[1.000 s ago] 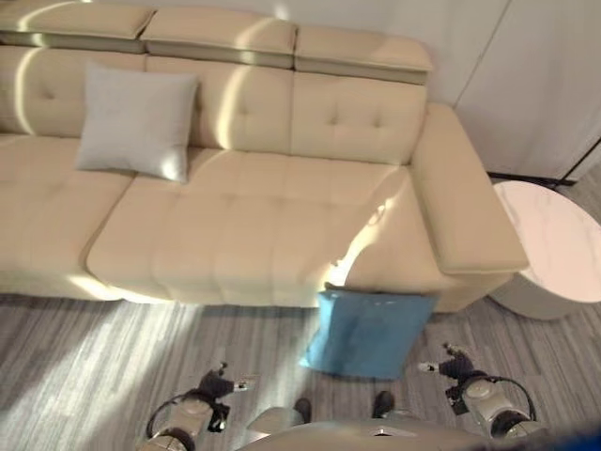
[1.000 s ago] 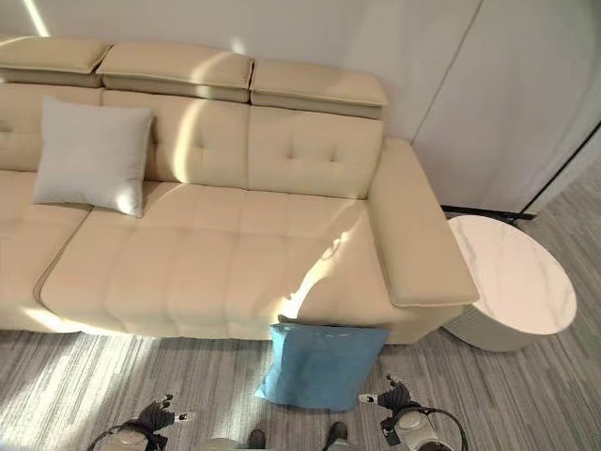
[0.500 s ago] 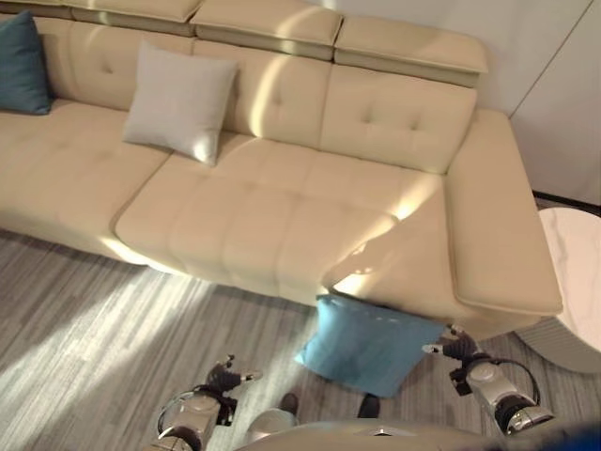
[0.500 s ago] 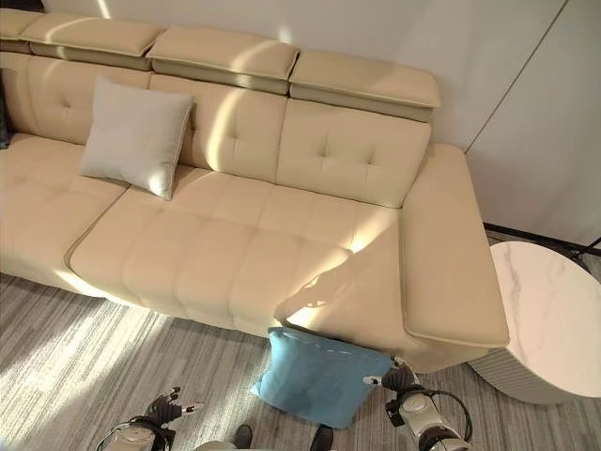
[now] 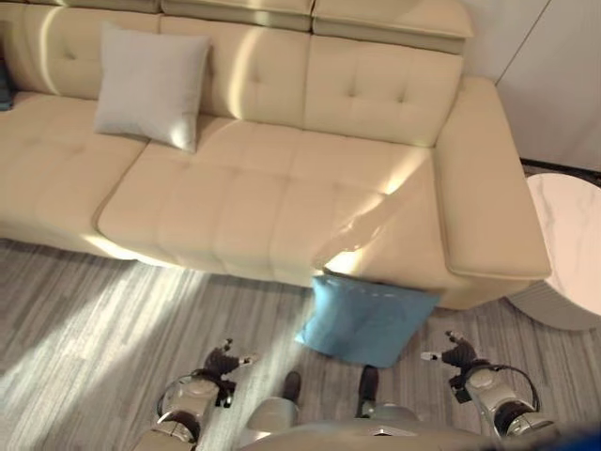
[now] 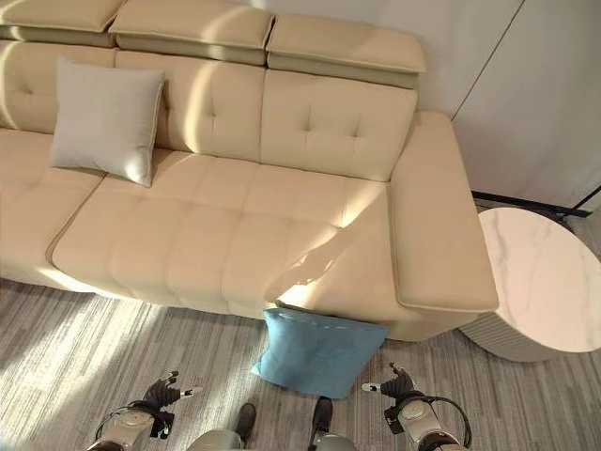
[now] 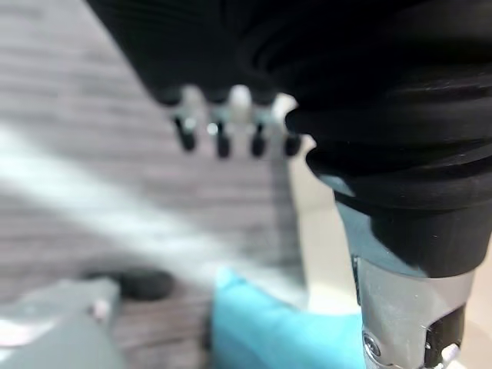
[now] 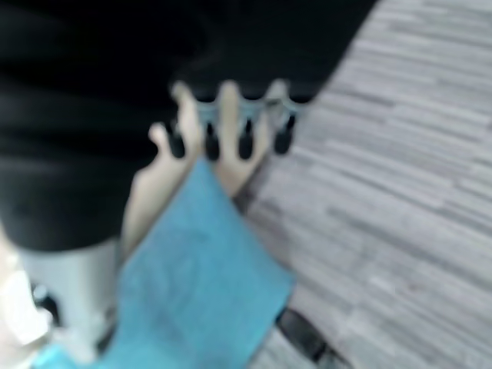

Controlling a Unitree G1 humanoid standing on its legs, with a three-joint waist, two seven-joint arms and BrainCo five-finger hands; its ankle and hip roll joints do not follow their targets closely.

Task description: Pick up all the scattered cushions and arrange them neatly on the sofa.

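A blue cushion [image 5: 364, 319] lies on the floor, leaning against the front of the beige sofa [image 5: 282, 197] below its right armrest. A light grey cushion [image 5: 150, 85] stands against the sofa's backrest at the left. My left hand [image 5: 223, 361] hangs low over the floor to the cushion's left, fingers relaxed and holding nothing. My right hand [image 5: 453, 352] hovers just right of the blue cushion [image 8: 192, 284], open and apart from it. The left wrist view has the blue cushion [image 7: 277, 327] past my fingers [image 7: 223, 138].
A round white marble side table [image 6: 540, 282] stands right of the sofa's armrest [image 6: 437, 221]. A sliver of a dark blue cushion [image 5: 4, 85] peeks in at the sofa's far left. Grey wood-plank floor [image 5: 94, 319] spreads in front, lit by sun streaks.
The camera has shifted, so the whole scene moved in view. Both hands stay low near the floor, open, with the blue cushion still lying against the sofa front.
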